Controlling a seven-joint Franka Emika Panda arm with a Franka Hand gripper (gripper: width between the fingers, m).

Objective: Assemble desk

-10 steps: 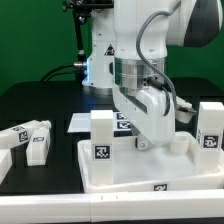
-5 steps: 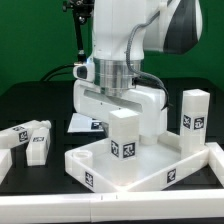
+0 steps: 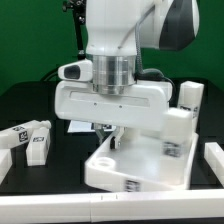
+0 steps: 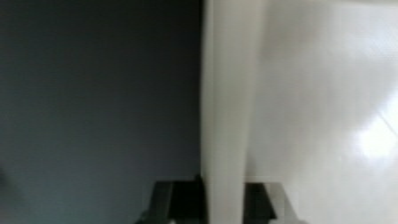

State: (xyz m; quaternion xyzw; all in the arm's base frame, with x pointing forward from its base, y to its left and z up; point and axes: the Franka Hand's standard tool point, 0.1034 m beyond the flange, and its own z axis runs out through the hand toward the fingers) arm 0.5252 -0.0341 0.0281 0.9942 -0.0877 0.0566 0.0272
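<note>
In the exterior view the white desk top [image 3: 140, 168] lies upside down on the black table, rim upward, turned at an angle. Two square legs [image 3: 182, 112] with tags stand upright on its right side. My gripper [image 3: 113, 136] reaches down from the wide white hand onto the near left part of the top and is shut on its rim. The wrist view shows that rim [image 4: 228, 100] as a thin white wall running between my two dark fingers [image 4: 176, 202], with the gripper [image 4: 222, 203] closed on it. The hand hides the far part of the top.
Loose white tagged legs [image 3: 28, 138] lie on the table at the exterior view's left, one more [image 3: 4, 162] at the edge. A white piece [image 3: 213, 156] lies at the right edge. The robot's base [image 3: 90, 50] stands behind.
The hand has turned about its vertical axis while holding the rim, and the desk top has swung round with it. The leg seen in front of the hand is now by the hand's right end.
</note>
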